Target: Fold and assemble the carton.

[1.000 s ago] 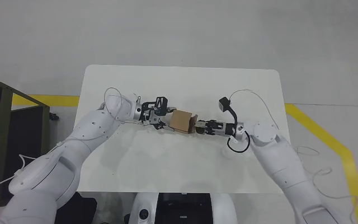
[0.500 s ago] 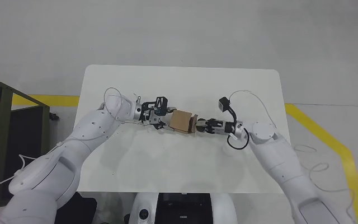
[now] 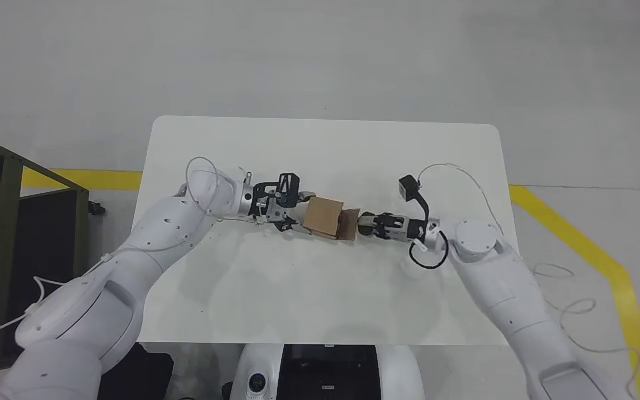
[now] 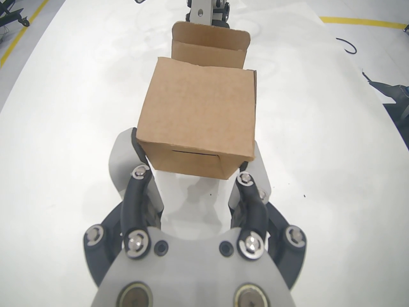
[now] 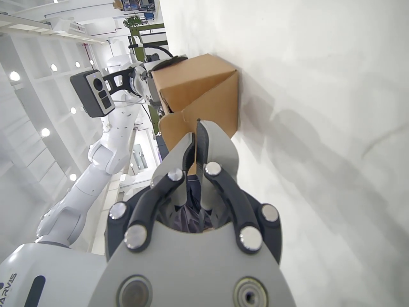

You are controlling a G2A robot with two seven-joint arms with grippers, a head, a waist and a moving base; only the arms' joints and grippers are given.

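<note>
The brown carton (image 3: pixel 325 215) is held on its side above the middle of the white bench (image 3: pixel 330 150), between the 2 arms, which come at it from opposite ends. The left claw (image 3: pixel 297 214) grasps the carton at the closed end: in the left wrist view its 2 fingers (image 4: pixel 138 148) press against opposite side walls of the carton (image 4: pixel 198 116), with the left claw (image 4: pixel 195 156) spread just wide enough to take the box's width. That closed end shows a narrow slot where a tuck tab sits. At the far end 1 flap (image 4: pixel 211 38) with rounded corners stands out past the box body, and the right claw (image 4: pixel 204 11) sits right at its outer edge. In the right wrist view the right claw (image 5: pixel 195 129) is clenched to a thin slit, with both fingers in front of the flap's outer face (a sliver of brown cardboard shows in the gap lower down), so it is not pinching the flap. A second panel at that end angles inward toward the opening, leaving the carton (image 5: pixel 198 78) partly open there. In the top view the right claw (image 3: pixel 358 224) touches the flap (image 3: pixel 346 222) on the carton's right side. A yellow floor line (image 3: pixel 540 205) runs beyond the bench's edge.
</note>
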